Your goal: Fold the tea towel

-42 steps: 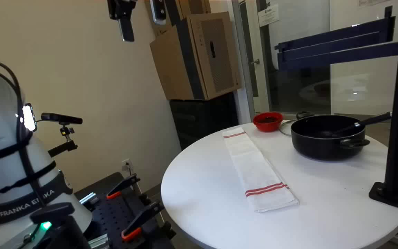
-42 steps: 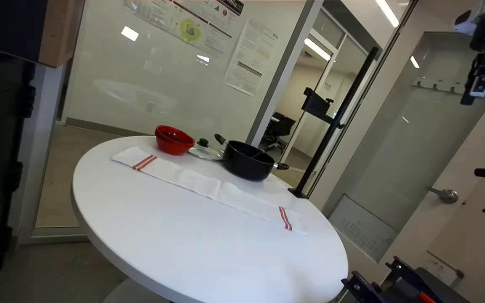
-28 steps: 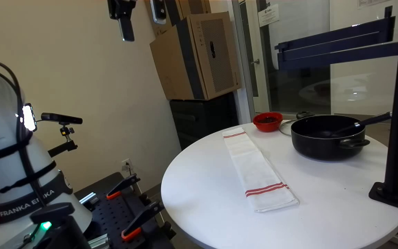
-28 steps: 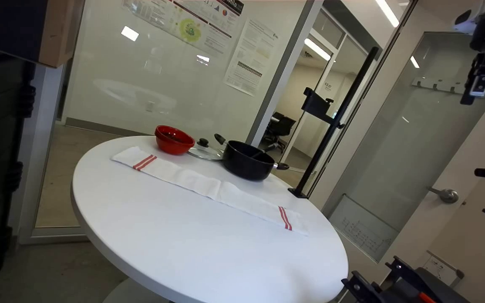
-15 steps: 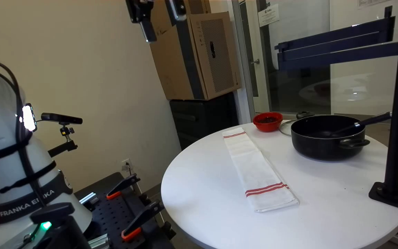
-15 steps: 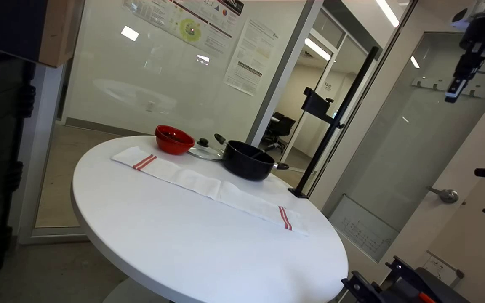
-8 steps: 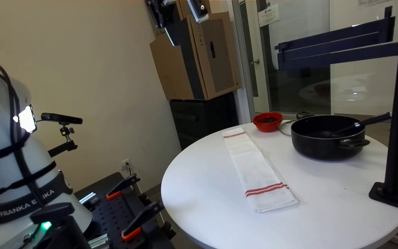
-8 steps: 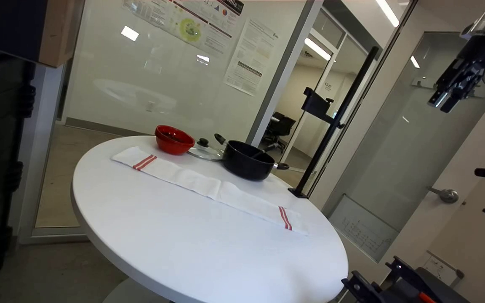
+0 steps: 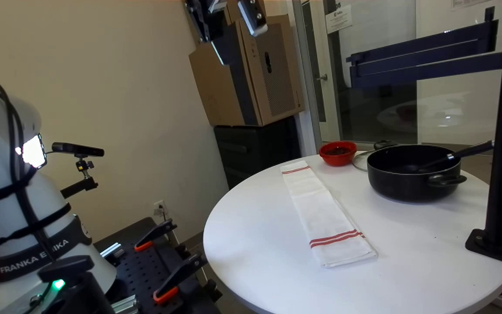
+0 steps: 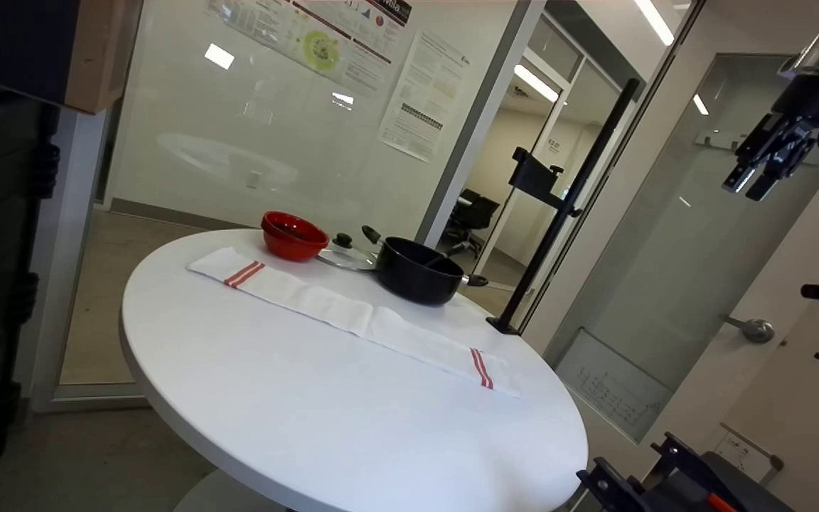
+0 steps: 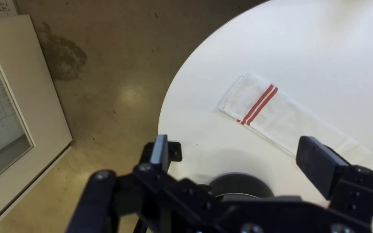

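Fingers (image 11: 319, 165) lowered — apart; towel (image 9: 322, 209) flat, seemingly layered.

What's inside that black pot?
A utensil leans in the black pot, its dark handle sticking out over the rim. The near wall covers at least part of the bottom, so anything lying there is hidden.

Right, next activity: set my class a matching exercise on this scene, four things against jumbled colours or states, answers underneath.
Things
1. tea towel
2. pot
3. lid
4. tool

Colours and states
A. open, up in the air
B. clear, with a dark knob
C. white, red-striped
D. black, with a utensil inside

Pairs: 1-C; 2-D; 3-B; 4-A
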Motion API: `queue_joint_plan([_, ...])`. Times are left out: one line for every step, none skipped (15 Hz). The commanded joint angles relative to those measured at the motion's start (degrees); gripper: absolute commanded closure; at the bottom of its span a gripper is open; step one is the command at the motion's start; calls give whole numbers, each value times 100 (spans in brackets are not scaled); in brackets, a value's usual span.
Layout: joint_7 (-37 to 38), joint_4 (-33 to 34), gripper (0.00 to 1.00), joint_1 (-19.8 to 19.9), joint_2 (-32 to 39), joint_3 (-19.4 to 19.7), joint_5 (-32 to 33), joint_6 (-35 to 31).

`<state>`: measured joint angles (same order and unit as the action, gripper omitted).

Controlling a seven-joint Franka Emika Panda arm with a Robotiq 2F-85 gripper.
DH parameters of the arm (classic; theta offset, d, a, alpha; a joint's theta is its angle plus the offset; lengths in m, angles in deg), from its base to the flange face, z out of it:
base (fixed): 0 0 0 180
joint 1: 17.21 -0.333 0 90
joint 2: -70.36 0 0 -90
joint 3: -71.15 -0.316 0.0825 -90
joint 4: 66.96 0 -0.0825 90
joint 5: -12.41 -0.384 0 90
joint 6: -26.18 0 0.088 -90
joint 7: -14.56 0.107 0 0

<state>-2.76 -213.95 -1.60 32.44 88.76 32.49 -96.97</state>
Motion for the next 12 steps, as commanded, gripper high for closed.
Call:
queue_joint_plan([-114, -494, 0, 1, -337, -157, 278, -412])
queue_joint_plan([-281, -585, 0, -111, -358, -88, 151, -430])
queue_joint_plan([-371, -640, 0, -174, -356, -79, 68, -349])
queue_joint_plan([-375, -720, 0, -204, -345, -72, 25, -378])
queue_joint_plan([-315, -760, 0, -194, -303, -110, 32, -361])
queue_joint_plan([-50, -799, 0, -106, -218, -207, 113, -442])
queue_joint_plan([225, -858, 0, -1, -127, -278, 209, -662])
queue_joint_plan([477, -914, 0, 95, -6, -300, 270, -962])
queue_joint_plan([699, -952, 0, 189, 115, -329, 312, -1220])
queue_joint_plan([972, -1003, 0, 342, 307, -362, 413, -1616])
queue_joint_plan([1231, -1045, 0, 509, 492, -422, 533, -1970])
queue_joint_plan([1497, -1053, 0, 709, 755, -480, 668, -2308])
